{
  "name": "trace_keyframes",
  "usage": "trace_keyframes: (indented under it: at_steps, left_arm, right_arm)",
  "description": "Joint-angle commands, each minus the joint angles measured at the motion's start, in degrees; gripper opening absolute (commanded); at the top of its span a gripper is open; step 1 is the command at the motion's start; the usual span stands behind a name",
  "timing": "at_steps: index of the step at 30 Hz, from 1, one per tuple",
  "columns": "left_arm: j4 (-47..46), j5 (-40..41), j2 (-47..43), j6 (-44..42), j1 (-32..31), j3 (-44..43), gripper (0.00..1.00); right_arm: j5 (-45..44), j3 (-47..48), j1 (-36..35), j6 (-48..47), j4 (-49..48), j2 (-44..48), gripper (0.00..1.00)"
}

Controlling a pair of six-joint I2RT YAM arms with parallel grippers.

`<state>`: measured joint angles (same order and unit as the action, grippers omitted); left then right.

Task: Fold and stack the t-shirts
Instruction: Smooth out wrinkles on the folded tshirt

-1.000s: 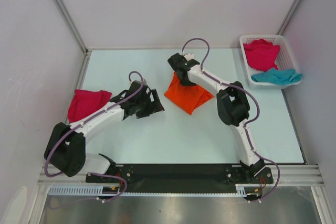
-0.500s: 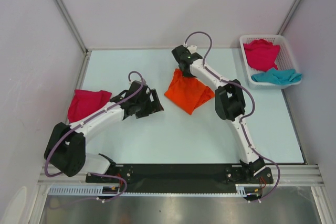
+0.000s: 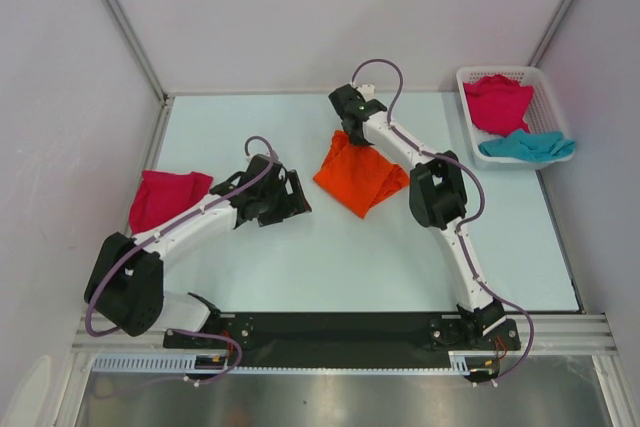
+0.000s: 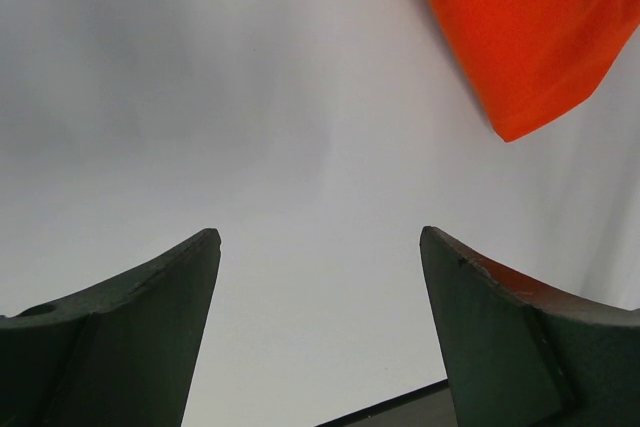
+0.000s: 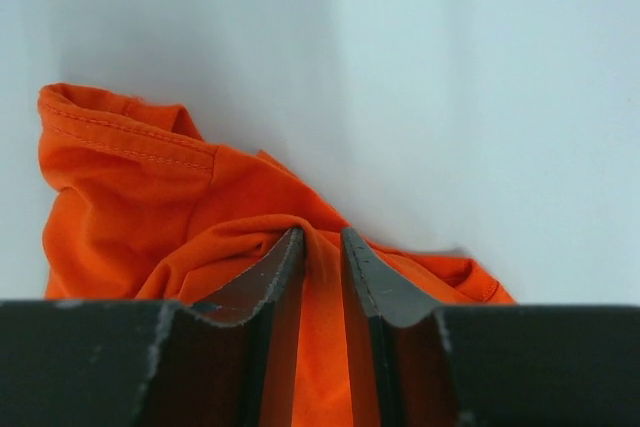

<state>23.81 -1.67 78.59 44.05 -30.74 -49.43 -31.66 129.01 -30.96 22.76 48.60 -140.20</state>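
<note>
- Orange shirt (image 3: 362, 179) lies mid-table (image 3: 300, 267), bunched into a rough diamond, neither flat nor folded.
- Right gripper (image 5: 320, 238) is at the shirt's far corner, with its jaws nipped together on a raised ridge of the cloth. A stitched hem shows just beside the pinch.
- Left gripper (image 4: 315, 237) hovers near the shirt's left side, jaws wide apart, nothing between them, bare table below.
- Pink shirt (image 3: 168, 197) sits at the table's left edge, compact. It looks folded, so probably the stack base.
- Second pink shirt (image 3: 497, 102) and teal shirt (image 3: 527, 146) are in the basket (image 3: 465, 77), far right.
- Step, my read: getting hold of the orange shirt to spread it for folding. One of four looks done.
- Next: right lifts or drags its corner to open the cloth out. Left needs to move in and take an opposite edge so the two can tension it flat.
- Watch: the pinch may hold more than one layer, in which case the shirt won't open.
</note>
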Motion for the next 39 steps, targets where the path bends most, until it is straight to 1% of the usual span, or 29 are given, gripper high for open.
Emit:
trace_keyframes:
  at_steps: [1,5,10,13,17,21,25,32,39]
  left_arm:
    - [-0.08,0.44,-0.19,-0.11,-0.46,-1.11,0.86]
    - [0.01,0.7,-0.1,-0.28,-0.46,-0.93,0.86]
    - [-0.26,0.88,0.51,-0.02,-0.46,-0.67,0.87]
    - [-0.43,0.88,0.69,0.24,-0.46,-0.58,0.87]
    - [-0.7,1.32,0.69,0.51,-0.46,-0.4,0.87]
    - [-0.78,1.32,0.87,0.51,-0.46,-0.32,0.87]
    - [-0.7,1.5,0.34,0.6,-0.46,0.38,0.87]
    - [-0.78,1.41,-0.45,0.68,-0.46,0.74,0.87]
    - [-0.61,1.23,-0.45,0.25,-0.46,0.74,0.87]
  right_arm:
    - [-1.65,4.75,0.11,-1.85,-0.44,-0.51,0.28]
    - [-3.58,7.04,-0.33,-3.34,0.0,-0.34,0.31]
    - [-5.78,6.51,-1.29,-5.8,-2.63,5.45,0.35]
    - [-6.48,8.01,-1.65,-7.03,-1.76,7.39,0.4]
    - [-5.17,7.49,-2.08,-5.63,0.79,8.89,0.43]
    - [-4.47,0.83,-3.31,-3.87,0.71,11.26,0.43]
    - [-5.16,-3.75,-4.72,-2.55,-0.52,12.67,0.43]
    - [-4.46,-5.96,-4.55,-0.88,0.0,10.83,0.43]
    - [-4.81,-9.73,-3.93,0.44,-1.57,7.93,0.42]
